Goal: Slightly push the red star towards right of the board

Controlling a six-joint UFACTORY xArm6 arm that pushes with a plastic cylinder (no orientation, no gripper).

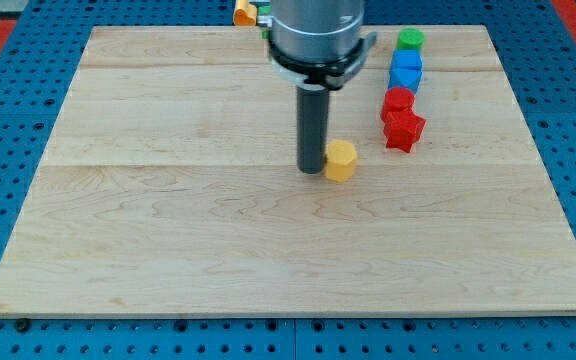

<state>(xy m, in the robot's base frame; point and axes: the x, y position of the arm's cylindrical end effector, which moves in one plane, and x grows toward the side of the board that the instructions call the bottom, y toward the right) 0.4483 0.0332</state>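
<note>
The rod comes straight down to the board [148, 260], and the tip [313, 170] rests just left of a yellow block [341, 160], touching it or nearly so. There is no gripper here, only the bare rod, so nothing spreads or pinches.

The red star [404, 130] sits toward the view's upper right, at the bottom of a short column: a green block [410, 40] on top, two blue blocks [405, 68] under it, a red block [398, 102] below those, and the star pressed against that one.

To do this well, I'd say the tip has to clear the yellow block first, passing below it, and settle on the star's left side at mid-height. Then a short, straight nudge toward the view's right should do. Hitting high risks dragging the red block along.
</note>
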